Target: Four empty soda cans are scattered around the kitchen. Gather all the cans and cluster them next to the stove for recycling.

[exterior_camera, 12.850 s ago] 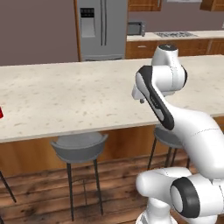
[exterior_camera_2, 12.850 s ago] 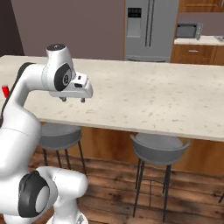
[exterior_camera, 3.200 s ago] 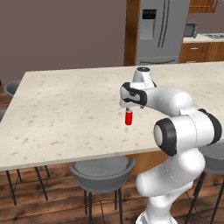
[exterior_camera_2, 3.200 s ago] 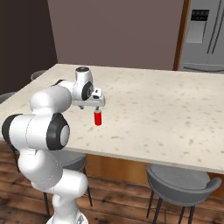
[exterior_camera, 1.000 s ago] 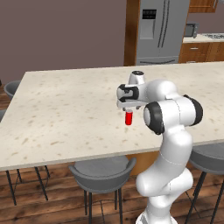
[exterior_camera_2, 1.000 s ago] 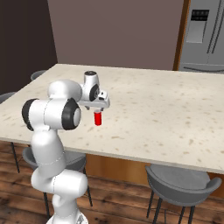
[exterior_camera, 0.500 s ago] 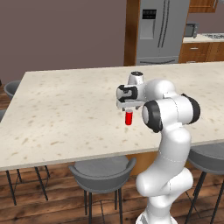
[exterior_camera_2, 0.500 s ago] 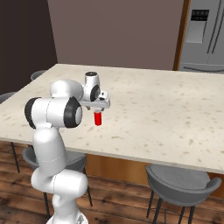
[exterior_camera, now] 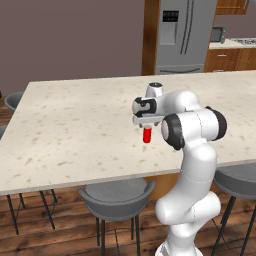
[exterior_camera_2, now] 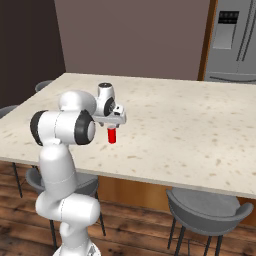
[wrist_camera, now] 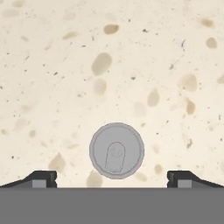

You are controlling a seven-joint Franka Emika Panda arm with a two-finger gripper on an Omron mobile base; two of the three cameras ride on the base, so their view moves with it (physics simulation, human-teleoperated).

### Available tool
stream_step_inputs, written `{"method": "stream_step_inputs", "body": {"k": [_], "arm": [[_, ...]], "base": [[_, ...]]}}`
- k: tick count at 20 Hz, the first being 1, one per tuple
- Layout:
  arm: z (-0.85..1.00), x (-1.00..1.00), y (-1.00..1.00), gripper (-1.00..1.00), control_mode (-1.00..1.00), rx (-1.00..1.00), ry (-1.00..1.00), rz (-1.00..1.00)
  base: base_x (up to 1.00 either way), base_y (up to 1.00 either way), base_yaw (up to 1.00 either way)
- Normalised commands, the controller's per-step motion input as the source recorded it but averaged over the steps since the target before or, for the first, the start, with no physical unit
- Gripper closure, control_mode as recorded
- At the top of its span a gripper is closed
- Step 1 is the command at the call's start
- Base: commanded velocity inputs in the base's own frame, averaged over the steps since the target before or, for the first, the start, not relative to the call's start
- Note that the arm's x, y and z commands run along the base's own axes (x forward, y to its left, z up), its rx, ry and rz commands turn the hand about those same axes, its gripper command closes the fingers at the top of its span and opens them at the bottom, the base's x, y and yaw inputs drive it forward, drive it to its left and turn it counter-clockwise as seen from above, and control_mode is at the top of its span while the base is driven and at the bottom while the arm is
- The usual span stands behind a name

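Jaws gape wide, empty, above upright small red cylindrical soda can (exterior_camera: 147, 135) at frame centre on speckled desk (exterior_camera: 75, 130); off-centre descent could topple it.

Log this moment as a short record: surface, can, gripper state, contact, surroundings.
surface: speckled beige island counter
can: one red soda can, upright on the counter, silvery top facing the hand camera
gripper: gripper open, pointing straight down above the can
contact: fingertips stand wide to either side of the can top, apart from it; can not held
surroundings: grey stools under the near edge, steel refrigerator behind
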Motion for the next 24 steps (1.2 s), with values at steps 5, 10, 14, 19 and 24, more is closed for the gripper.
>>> {"method": "stream_step_inputs", "body": {"k": [5,10,14,19,24], "arm": [[-0.02,0.03,0.0,-1.0,-1.0,0.0,0.05,0.0],[-0.02,0.07,0.0,-1.0,-1.0,0.0,0.05,-0.01],[-0.06,0.09,-0.01,-1.0,-1.0,0.0,0.03,-0.01],[-0.1,0.08,0.0,-1.0,-1.0,0.0,0.01,0.0],[-0.09,0.06,0.0,-1.0,-1.0,0.0,0.01,0.0]], "base": [[0.0,0.0,0.0],[0.0,0.0,0.0],[0.0,0.0,0.0],[0.0,0.0,0.0],[0.0,0.0,0.0]]}}
